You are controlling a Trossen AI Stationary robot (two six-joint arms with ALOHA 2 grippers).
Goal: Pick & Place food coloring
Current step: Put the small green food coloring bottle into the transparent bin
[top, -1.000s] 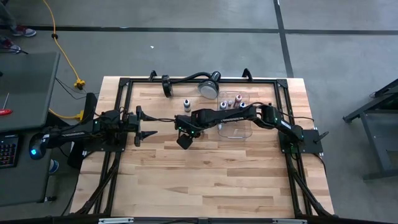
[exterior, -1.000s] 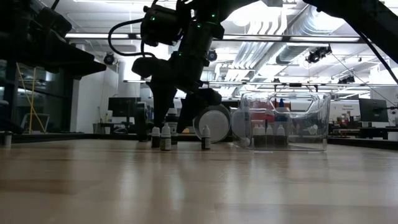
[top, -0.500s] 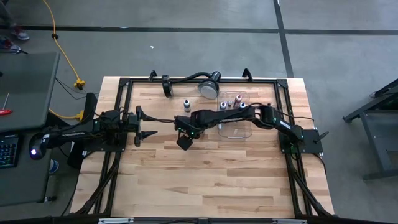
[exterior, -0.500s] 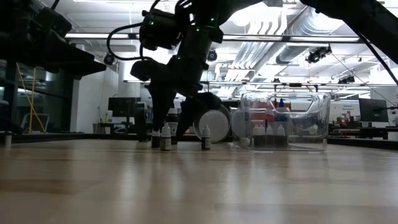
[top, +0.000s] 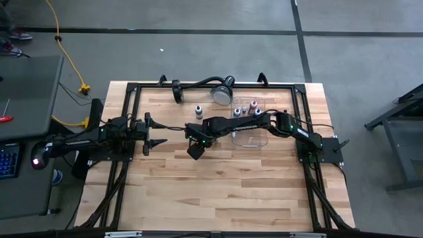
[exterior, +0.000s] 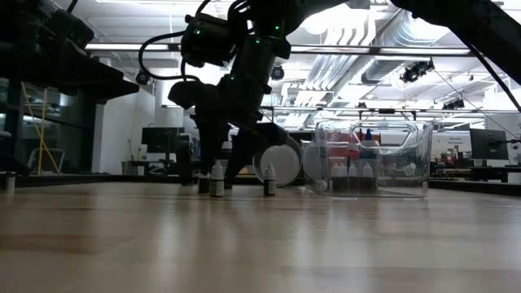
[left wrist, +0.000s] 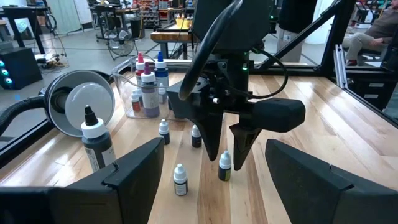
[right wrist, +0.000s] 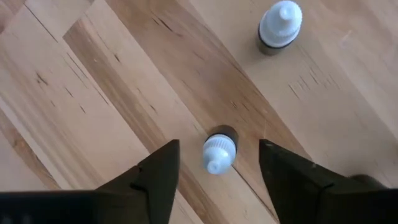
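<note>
High view: we see the right gripper point(top: 196, 137) at frame centre, the left gripper point(top: 153, 132) waiting spread wide at its left. Left wrist view: a dropper bottle point(left wrist: 224, 167) stands between the right fingers point(left wrist: 212, 138). Right wrist view: that bottle point(right wrist: 218, 151) sits lower centre, the fingers apart and untouching.

Light wood plank table point(top: 218, 185), black frame along edges. Standing directly on it: small white-capped dropper bottles point(left wrist: 180, 180), upright, near centre; clear plastic tray point(exterior: 373, 159) just beside; larger black-capped bottle point(left wrist: 95, 140); round silver lamp head point(left wrist: 81, 99) at far edge.
</note>
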